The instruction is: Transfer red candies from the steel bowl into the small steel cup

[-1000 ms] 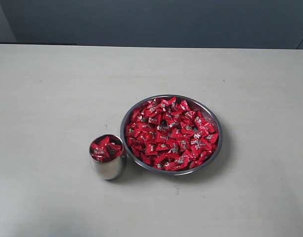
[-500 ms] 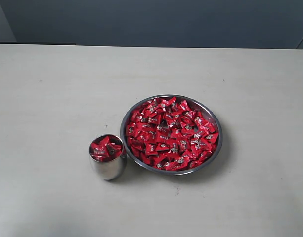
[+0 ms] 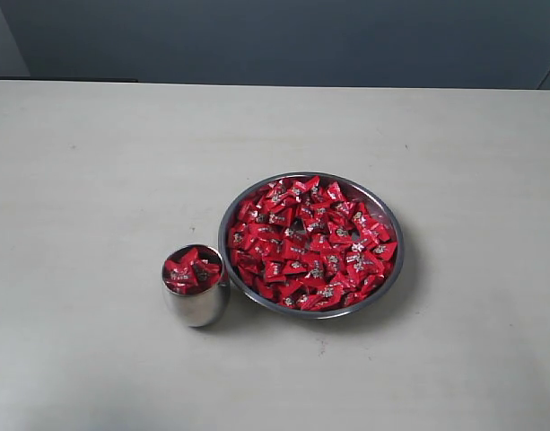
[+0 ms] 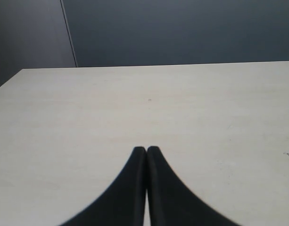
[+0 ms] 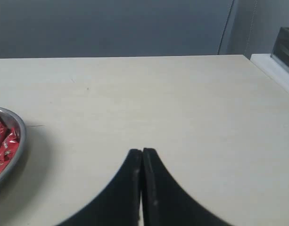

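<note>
Well, left fingers (image 4: 139, 157): clenched tip to tip, only a hairline slit btwn them, holding and touching nothing. Right fingers (image 5: 136, 157): same, pressed together, empty.

Arm pose: neither arm shows in the exterior view, so this comes from the wrist views only. Both pairs of dark, curved fingers point across the bench (image 3: 95, 180) twd its far edge and the grey-blue wall (image 3: 275, 36) behind it. Left pair sits over bare bench surface, w/ a far corner of the bench in sight. Right pair is also over bare surface, well apart from the steel bowl (image 5: 20, 136), whose rim and a few red candies (image 5: 2, 141) just enter that view. Can't tell how high either pair is above the bench.

Task things, exterior view: steel bowl (image 3: 382, 205) sits approx mid-bench, a bit nearer the near edge than the far one, w/ red candies (image 3: 310, 242) heaped across the whole dish. Small steel cup (image 3: 196, 310) stands upright just beside the bowl, on the side twd the left edge and slightly nearer the near edge. Their rims look to meet; can't tell if they touch. Cup holds red candies up to approx its rim.

Writing: each wrapper has a small white-grey mark at centre, too small to read.
</note>
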